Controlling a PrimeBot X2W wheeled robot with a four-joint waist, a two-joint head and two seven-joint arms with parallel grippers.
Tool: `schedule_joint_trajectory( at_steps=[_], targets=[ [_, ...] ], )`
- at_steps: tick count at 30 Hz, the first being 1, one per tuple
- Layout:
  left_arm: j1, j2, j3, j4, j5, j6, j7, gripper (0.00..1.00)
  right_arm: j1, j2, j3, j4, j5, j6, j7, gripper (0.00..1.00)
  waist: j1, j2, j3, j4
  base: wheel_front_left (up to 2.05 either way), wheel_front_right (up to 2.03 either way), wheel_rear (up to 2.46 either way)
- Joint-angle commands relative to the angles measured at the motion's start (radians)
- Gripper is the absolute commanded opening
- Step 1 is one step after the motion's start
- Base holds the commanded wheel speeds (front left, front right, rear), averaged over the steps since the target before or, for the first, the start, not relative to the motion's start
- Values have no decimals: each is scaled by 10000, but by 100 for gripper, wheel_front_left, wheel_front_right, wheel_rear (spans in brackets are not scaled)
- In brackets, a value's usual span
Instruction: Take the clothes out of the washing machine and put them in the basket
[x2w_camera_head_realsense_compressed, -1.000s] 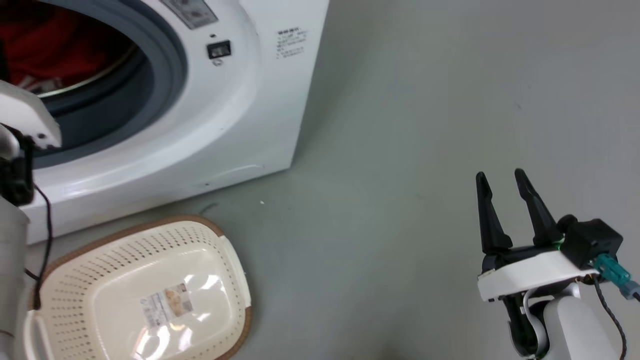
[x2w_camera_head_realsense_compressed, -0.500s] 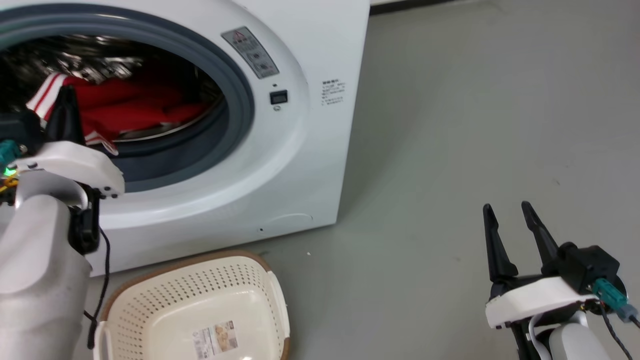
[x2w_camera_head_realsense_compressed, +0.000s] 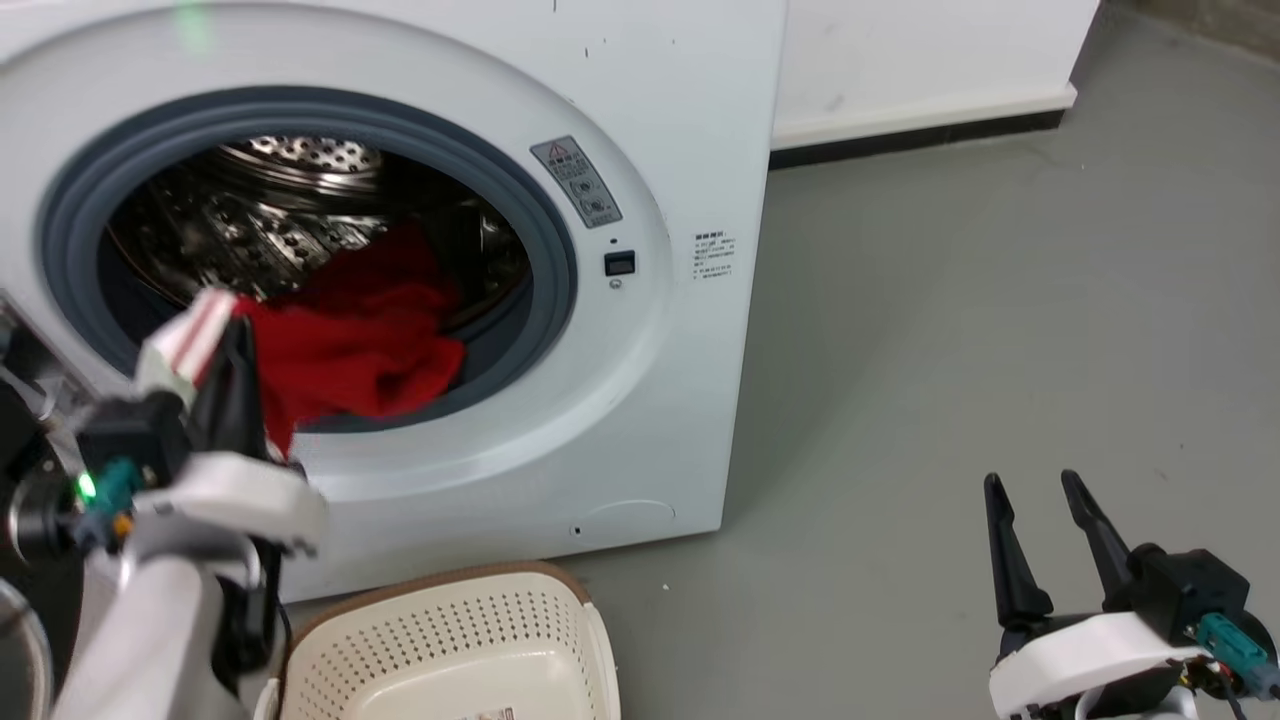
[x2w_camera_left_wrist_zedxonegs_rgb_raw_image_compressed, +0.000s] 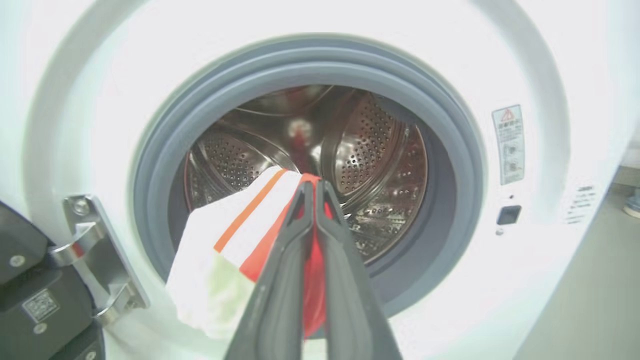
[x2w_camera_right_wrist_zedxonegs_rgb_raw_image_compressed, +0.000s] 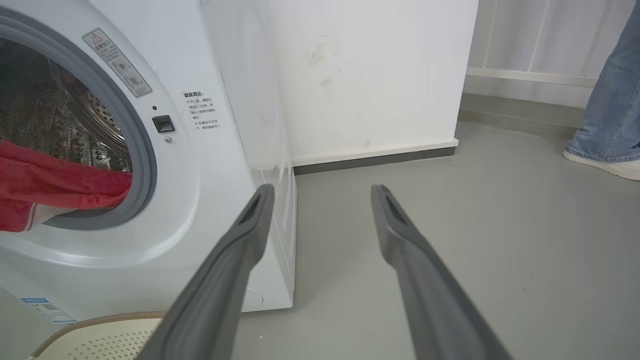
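- The basket (x2w_camera_head_realsense_compressed: 450, 625) sat on the floor (x2w_camera_head_realsense_compressed: 950, 300), close before the washing machine's (x2w_camera_head_realsense_compressed: 680, 150) front and below its porthole.
- The right gripper (x2w_camera_head_realsense_compressed: 1031, 482) hung well off to the right over bare floor, fingers apart and empty.
- The left gripper (x2w_camera_left_wrist_zedxonegs_rgb_raw_image_compressed: 314, 186) was at the porthole's lower left rim, fingers clamped on the striped edge of the clothes (x2w_camera_head_realsense_compressed: 360, 350).
- From that pinch the red fabric trailed back over the grey seal into the drum. The basket lay down and slightly right of the left fingers, so by my judgement the left arm was nearer.
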Motion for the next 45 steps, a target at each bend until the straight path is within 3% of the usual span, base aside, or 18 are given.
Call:
schedule_joint_trajectory(
  at_steps=[1, 10, 17, 27, 40, 45],
  targets=[
    [510, -83, -51, -332, -56, 95, 98, 0, 158, -4, 6, -91, -64, -3, 45, 100, 2, 0, -216, 76, 0, 0, 0],
    [3250, -491, -697, -2103, -412, 540, 1025, 0, 616, -4, -25, -479, -81, -5, 371, 100, 2, 0, -620, 262, 0, 0, 0],
    [4571, -933, -1363, -1929, -658, 685, 1590, 0, 623, -4, 1, -693, 11, -5, 472, 100, 2, 0, -442, 342, 0, 0, 0],
    [4324, -1569, -1628, 452, -1107, 256, 1399, 0, 90, -4, 123, -752, 184, -3, 397, 100, 2, 0, 665, 17, 0, 0, 0],
    [1664, -2034, -1350, 4962, -1563, -622, 775, 0, -1089, -1, 291, -598, 420, -5, 87, 100, 2, 0, 2946, -772, 0, 0, 0],
    [503, -1890, -1360, 6387, -1512, -903, 721, 0, -1558, -2, 409, -501, 652, -5, -129, 100, 2, 0, 3865, -1060, 0, 0, 0]
  ],
)
